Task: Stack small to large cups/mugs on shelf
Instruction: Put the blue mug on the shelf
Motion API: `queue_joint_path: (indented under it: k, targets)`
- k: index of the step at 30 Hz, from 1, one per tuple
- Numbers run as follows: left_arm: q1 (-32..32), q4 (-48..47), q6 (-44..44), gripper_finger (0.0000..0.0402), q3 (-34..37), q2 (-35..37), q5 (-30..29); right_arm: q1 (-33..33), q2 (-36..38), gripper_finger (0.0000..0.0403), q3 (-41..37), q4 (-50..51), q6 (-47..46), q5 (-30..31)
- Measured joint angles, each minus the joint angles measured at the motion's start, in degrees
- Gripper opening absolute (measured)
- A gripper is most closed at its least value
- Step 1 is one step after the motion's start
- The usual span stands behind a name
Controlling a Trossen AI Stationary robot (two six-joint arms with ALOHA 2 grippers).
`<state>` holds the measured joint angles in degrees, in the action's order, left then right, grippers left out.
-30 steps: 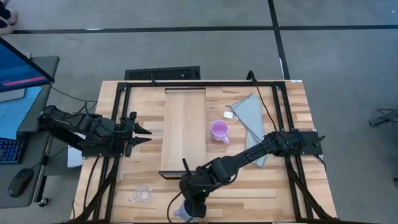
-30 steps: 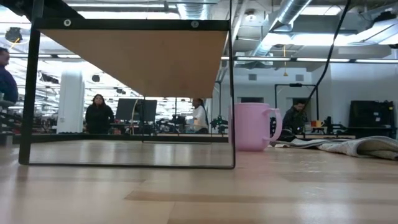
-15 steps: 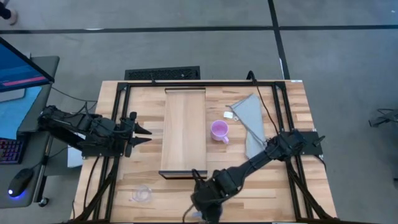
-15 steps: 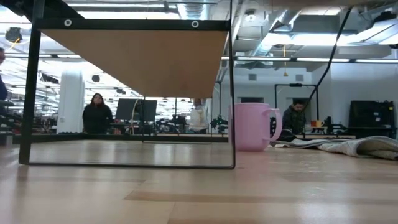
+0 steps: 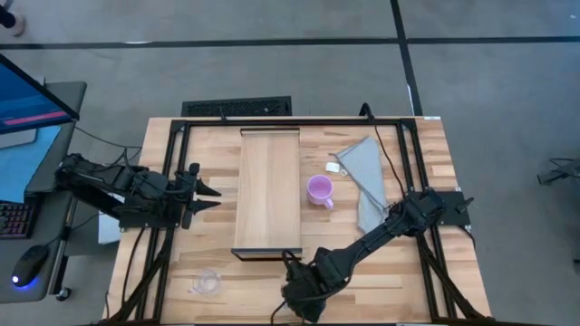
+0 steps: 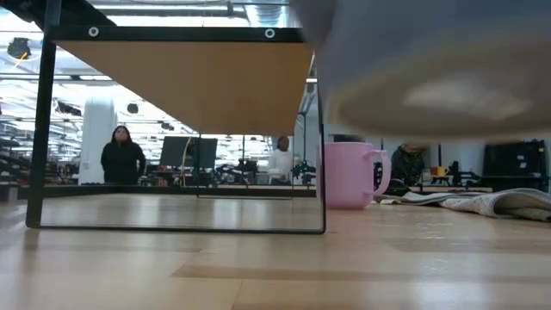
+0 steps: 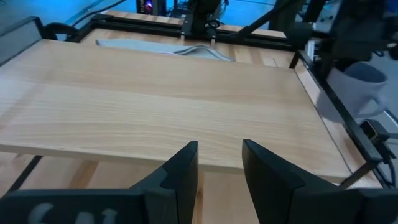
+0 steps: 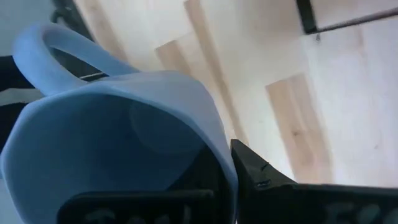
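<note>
Right hand (image 8: 227,180) clamped on grey-blue mug (image 8: 112,137) rim, airborne; keep it level, clear shelf (image 5: 266,186) edge. Left hand (image 7: 217,165) apart, idle.

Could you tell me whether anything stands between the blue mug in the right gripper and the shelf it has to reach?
Nothing visible does. The right gripper holds the grey-blue mug off the near end of the shelf, whose top is bare. The lilac mug and the clear cup sit off to either side.

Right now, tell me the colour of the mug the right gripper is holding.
Grey-blue. The mug shows best in the right wrist view, pinched by the right gripper.
</note>
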<state>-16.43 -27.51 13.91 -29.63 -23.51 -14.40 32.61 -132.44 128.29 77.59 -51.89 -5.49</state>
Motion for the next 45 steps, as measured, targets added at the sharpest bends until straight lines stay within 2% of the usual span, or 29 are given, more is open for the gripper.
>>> queue_joint_path:
  k: [10, 15, 39, 45]
  targets:
    - [0.0, 0.0, -0.2, 0.0116, 0.0, 0.0, 0.7, -1.7, 0.0, 0.0028, -5.1, -8.2, 2.3, 0.3]
    - [0.0, 0.0, -0.2, 0.0116, 0.0, 0.0, 0.6, -3.0, 0.0, 0.0028, -7.5, -11.2, 3.9, -2.0]
    - [0.0, -1.8, -0.2, 0.0116, 0.0, 0.0, 0.6, -13.1, 0.0, 0.0028, -7.8, -11.2, 16.9, -3.7]
    - [0.0, -2.6, -0.2, 0.0116, 0.0, 0.0, 0.5, -15.5, 0.0, 0.0028, -7.7, -8.0, 18.7, -3.7]
